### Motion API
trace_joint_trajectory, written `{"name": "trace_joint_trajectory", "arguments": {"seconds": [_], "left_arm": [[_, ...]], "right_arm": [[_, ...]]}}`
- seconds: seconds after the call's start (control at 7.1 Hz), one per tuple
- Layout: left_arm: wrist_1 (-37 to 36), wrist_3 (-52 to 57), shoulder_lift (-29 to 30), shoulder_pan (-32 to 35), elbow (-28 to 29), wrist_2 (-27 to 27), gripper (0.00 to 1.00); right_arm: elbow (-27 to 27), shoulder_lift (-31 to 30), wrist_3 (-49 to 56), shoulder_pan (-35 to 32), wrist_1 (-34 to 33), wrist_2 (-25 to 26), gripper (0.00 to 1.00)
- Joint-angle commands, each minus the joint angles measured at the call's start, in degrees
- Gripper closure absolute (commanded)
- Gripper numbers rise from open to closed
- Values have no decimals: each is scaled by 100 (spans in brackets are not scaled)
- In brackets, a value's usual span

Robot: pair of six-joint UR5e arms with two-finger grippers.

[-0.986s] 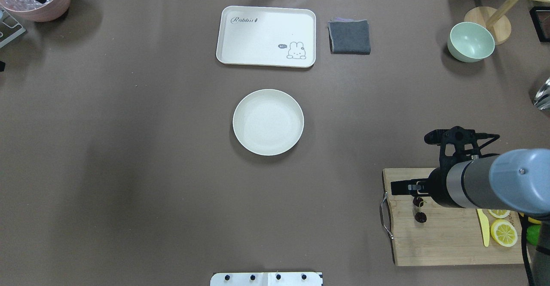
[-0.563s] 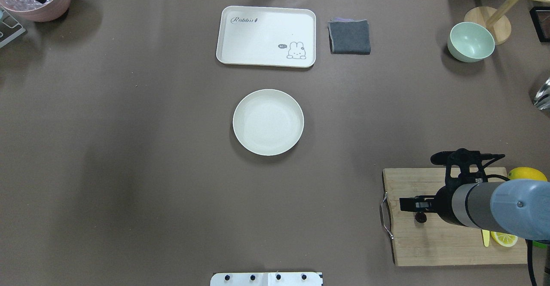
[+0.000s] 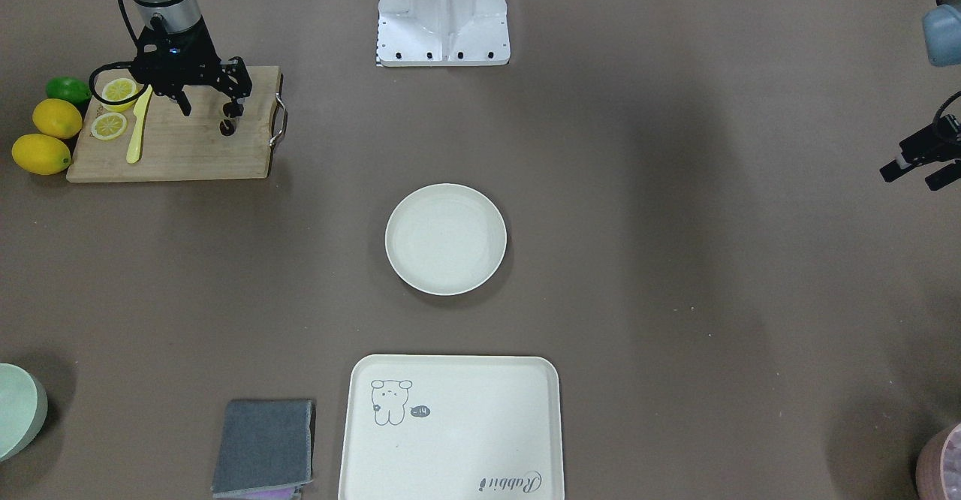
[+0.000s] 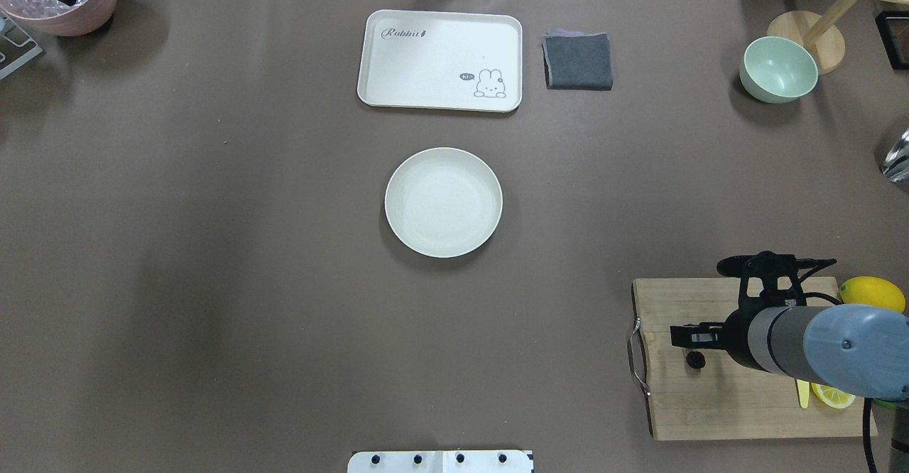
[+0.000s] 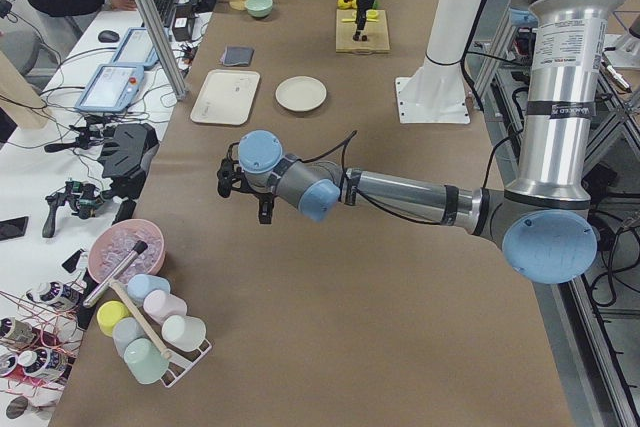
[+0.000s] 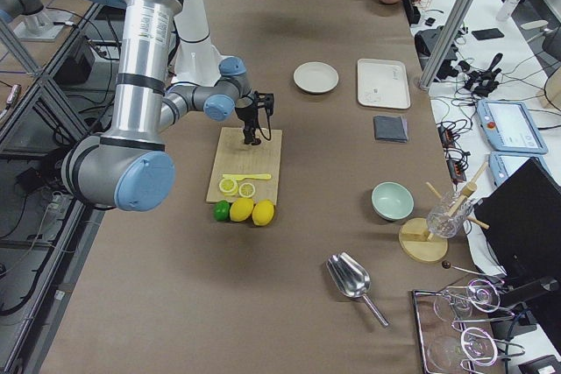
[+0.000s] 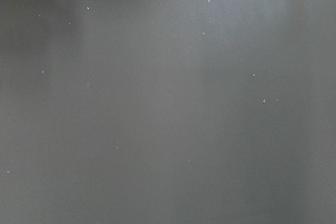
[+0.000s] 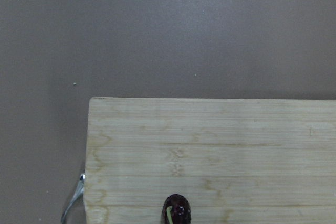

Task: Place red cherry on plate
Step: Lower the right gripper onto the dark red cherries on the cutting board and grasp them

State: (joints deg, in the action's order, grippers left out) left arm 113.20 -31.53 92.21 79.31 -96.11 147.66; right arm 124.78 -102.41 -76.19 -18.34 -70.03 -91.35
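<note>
The red cherry (image 4: 695, 359) lies on the wooden cutting board (image 4: 710, 409) near its handle end. It shows as a dark blob with a pale stem at the bottom edge of the right wrist view (image 8: 177, 211). My right gripper (image 3: 209, 108) hangs open just above the red cherry (image 3: 227, 126), fingers pointing down, and part of the fruit is hidden under it. The plate (image 4: 444, 202) sits bare at the table's middle, far from the board. My left gripper (image 3: 917, 173) hovers open over bare table at the far side and holds nothing.
Whole lemons (image 3: 41, 153), a lime (image 3: 67, 89), lemon slices (image 3: 109, 125) and a yellow knife (image 3: 135, 140) crowd the board's other end. A rectangular tray (image 4: 440, 60), grey cloth (image 4: 578, 60) and green bowl (image 4: 778, 69) line the far edge.
My right gripper has moved toward the robot's side and come down over the cherries. It now covers one of the pair. A whole lemon has come into view behind the arm.
</note>
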Motion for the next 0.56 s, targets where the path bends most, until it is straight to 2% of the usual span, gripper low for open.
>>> {"name": "trace_joint_trajectory", "arguments": {"seconds": [0.0, 0.14, 0.42], "left_arm": [[-9, -37, 43, -12, -39, 0, 2], [-9, -81, 95, -30, -31, -9, 2], [-9, -231, 218, -47, -31, -9, 2]], "right_arm": [[-32, 10, -10, 6, -2, 12, 39], [-32, 10, -10, 6, 6, 12, 56], [-32, 2, -1, -3, 7, 21, 100]]}}
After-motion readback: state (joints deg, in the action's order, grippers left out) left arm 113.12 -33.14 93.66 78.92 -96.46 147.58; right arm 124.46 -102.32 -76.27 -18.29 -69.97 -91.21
